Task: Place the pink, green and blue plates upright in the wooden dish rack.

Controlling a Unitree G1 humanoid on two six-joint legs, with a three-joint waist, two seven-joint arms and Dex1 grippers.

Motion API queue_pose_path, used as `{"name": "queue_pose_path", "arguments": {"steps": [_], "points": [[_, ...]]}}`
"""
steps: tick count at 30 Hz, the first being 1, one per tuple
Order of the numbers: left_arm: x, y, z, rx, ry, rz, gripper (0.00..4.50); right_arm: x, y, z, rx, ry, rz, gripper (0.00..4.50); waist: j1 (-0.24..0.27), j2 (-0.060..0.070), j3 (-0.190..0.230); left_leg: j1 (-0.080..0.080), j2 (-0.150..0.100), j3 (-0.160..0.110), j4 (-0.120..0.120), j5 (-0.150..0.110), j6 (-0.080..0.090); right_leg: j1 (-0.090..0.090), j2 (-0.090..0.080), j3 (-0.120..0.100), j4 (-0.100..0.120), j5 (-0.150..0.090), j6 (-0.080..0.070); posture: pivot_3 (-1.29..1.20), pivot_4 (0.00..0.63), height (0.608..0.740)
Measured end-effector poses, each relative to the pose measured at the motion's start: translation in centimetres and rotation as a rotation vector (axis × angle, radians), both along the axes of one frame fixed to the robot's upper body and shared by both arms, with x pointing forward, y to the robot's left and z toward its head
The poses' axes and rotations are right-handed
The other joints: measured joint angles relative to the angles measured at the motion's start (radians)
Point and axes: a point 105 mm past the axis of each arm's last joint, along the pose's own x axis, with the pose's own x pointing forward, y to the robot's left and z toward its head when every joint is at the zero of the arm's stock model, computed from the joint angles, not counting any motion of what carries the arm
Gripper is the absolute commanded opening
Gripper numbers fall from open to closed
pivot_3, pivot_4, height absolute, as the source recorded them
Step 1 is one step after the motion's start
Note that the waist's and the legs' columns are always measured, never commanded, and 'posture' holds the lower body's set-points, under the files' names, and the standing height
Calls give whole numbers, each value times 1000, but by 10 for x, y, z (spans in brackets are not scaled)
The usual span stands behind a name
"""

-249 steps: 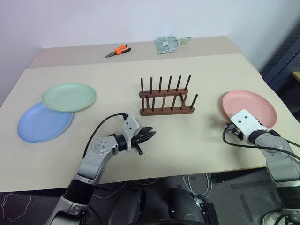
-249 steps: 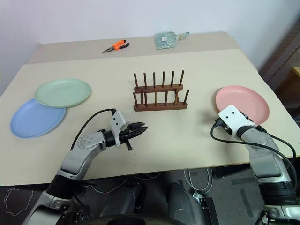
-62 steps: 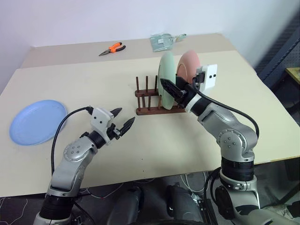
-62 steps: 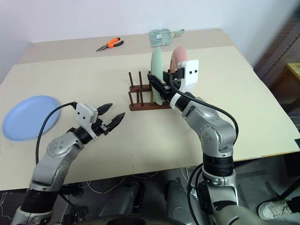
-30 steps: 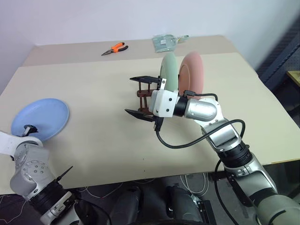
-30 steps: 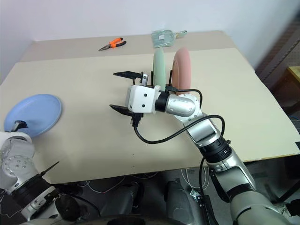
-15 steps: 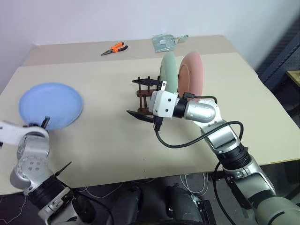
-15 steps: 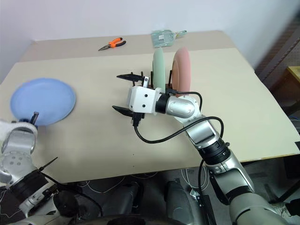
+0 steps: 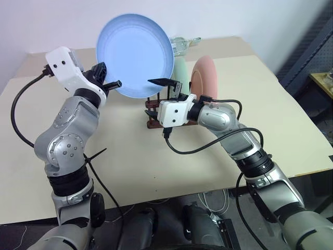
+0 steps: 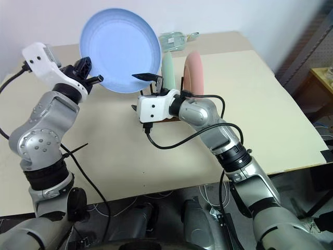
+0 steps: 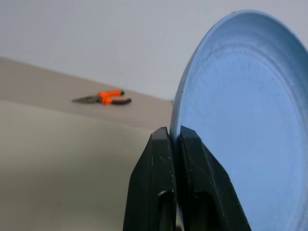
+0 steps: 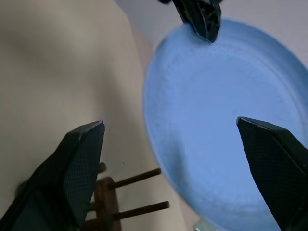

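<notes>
Left fingers [image 9: 106,83] pinch raised blue plate [image 9: 136,54] (tilted).

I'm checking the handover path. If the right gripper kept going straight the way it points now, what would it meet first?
Most likely the blue plate, held up by the left gripper. It lies between the right gripper's open fingers, dead ahead, though how near is unclear.

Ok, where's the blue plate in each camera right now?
Left eye: blue plate top centre, above the wooden dish rack.
Right eye: top left of centre.
Left wrist: right side, left gripper pinching its rim.
Right wrist: centre right.
Shared landmark: the rack's pegs.
</notes>
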Motion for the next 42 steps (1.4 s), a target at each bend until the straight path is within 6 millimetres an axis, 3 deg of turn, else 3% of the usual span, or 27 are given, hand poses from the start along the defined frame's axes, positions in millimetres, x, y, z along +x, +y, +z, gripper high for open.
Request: {"name": "queue_pose_path", "arguments": {"steps": [2,5,12,13,16,19,22,25,28,31,34,37,42], "points": [[-1,-3,0,-11,2,-12,19,3,1,-2,-15,-16,-11,4500,1,0,0,0,0,0,0,0,0,0,0,0,0,0,0,0,150,740],[-3,-7,1,-13,4,-29,0,9,2,-9,-38,-14,-31,3606,1,0,0,0,0,0,0,0,0,0,0,0,-1,0,0,0,150,740],[-7,-11,5,-25,-16,-60,0,13,7,-9,-52,-21,-36,62,1,0,0,0,0,0,0,0,0,0,1,0,0,0,0,0,150,740],[-9,-12,8,-25,-27,-66,0,11,9,-11,-63,-21,-27,22,1,0,0,0,0,0,0,0,0,0,0,0,-1,0,0,0,150,740],[-10,-13,8,-50,-32,-84,966,10,11,-10,-63,-28,-19,0,1,0,0,0,0,0,0,0,0,1,0,0,-1,0,0,0,150,740],[-11,-15,4,-76,-28,-99,2414,9,13,-9,-60,-32,-14,0,1,0,0,0,0,0,0,0,0,1,1,0,-1,0,0,0,150,740],[-13,-1,20,-136,-110,-50,2414,7,14,-9,-66,-47,-7,0,1,0,1,0,0,0,0,0,0,0,1,0,-1,0,-1,0,150,740],[-20,32,45,-134,-230,76,2414,6,15,-8,-73,-62,0,0,-3,0,1,0,0,0,-1,0,-1,0,1,1,-1,0,-1,0,150,740],[-27,76,43,10,-248,261,2414,2,19,-1,-29,-68,21,0,-6,0,1,0,1,1,-1,0,-2,-1,3,3,0,1,-1,0,150,740],[-30,105,14,145,-175,376,2414,-7,21,26,183,-17,60,0,-1,1,1,0,2,1,-1,0,-2,-1,4,3,-1,1,-2,0,150,740],[-31,111,-22,252,-80,385,2414,-27,19,56,465,119,157,0,5,0,1,0,2,-1,-1,0,-1,1,4,2,-2,1,-2,0,150,740],[-34,96,-61,405,-7,304,2414,-43,7,69,722,398,269,0,9,1,0,0,1,-2,-1,-4,5,2,3,2,-3,1,-3,0,150,740],[-49,42,-136,505,103,10,2414,-48,-9,55,984,867,332,0,2,4,2,0,2,-2,-3,-5,7,0,1,3,-3,2,-5,0,150,740]]}}
